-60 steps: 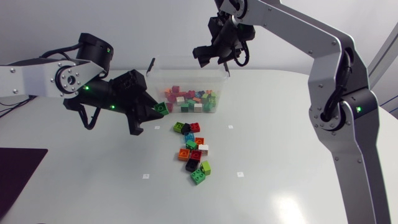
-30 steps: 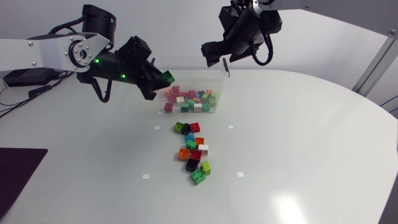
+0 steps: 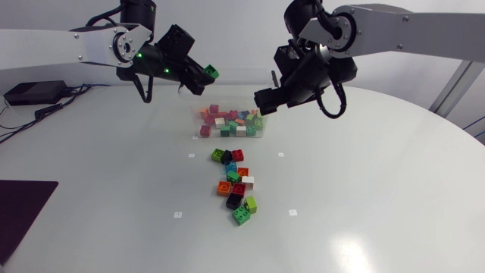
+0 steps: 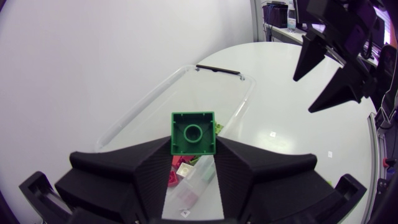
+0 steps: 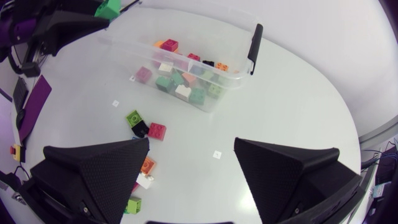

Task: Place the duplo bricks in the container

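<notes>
Your left gripper (image 3: 203, 74) is clamped on 1 green brick (image 3: 214, 72), held over the container (image 5: 254, 40), ready for release. Your right gripper (image 3: 267, 101) hangs wide open and empty; loose bricks (image 3: 235, 186) lie on the bench (image 3: 364, 189).

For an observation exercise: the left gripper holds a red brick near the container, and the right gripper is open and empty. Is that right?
No: the brick in the left gripper is green, not red; the left wrist view shows it. The container is near and the right gripper open and empty.
</notes>
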{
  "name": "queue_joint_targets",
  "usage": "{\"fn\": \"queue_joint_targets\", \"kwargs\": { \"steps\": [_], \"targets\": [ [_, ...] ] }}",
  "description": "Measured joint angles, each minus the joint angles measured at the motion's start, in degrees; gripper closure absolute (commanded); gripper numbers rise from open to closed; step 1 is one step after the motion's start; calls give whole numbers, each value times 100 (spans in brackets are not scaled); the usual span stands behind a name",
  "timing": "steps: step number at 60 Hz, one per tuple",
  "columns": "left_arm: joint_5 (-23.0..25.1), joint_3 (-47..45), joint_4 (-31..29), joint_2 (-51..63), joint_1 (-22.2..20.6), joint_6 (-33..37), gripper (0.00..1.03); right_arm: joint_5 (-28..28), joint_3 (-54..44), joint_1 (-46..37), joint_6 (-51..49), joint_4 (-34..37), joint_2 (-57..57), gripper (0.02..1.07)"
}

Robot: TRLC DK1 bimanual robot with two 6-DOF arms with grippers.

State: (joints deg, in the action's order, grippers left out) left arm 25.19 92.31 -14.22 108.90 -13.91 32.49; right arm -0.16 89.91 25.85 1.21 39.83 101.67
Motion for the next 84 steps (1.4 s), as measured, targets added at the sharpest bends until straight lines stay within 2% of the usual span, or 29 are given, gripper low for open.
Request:
{"fn": "queue_joint_targets", "kwargs": {
  "steps": [22,24,27,29,34,55,69,84],
  "targets": [
    [-125,1078,-4,734,-13,-437,68,0,-568,4,0,-168,-417,9],
    [-140,1161,-24,802,-24,-450,60,0,-619,4,0,-177,-446,8],
    [-173,1281,-81,903,-42,-498,42,0,-680,4,0,-195,-485,9],
    [-181,1368,-155,964,-61,-522,23,0,-704,4,0,-201,-494,9],
    [-299,1558,-313,1108,-122,-553,4,0,-737,4,0,-229,-514,8],
    [-428,1530,-413,1071,-168,-595,4,0,-994,116,-2,-302,-605,9],
    [-431,439,-289,-81,-170,-588,4,42,-1495,420,0,-540,-603,9],
    [-472,-922,-131,-1104,-168,-269,4,181,-1320,750,4,-656,107,9]
  ]
}}
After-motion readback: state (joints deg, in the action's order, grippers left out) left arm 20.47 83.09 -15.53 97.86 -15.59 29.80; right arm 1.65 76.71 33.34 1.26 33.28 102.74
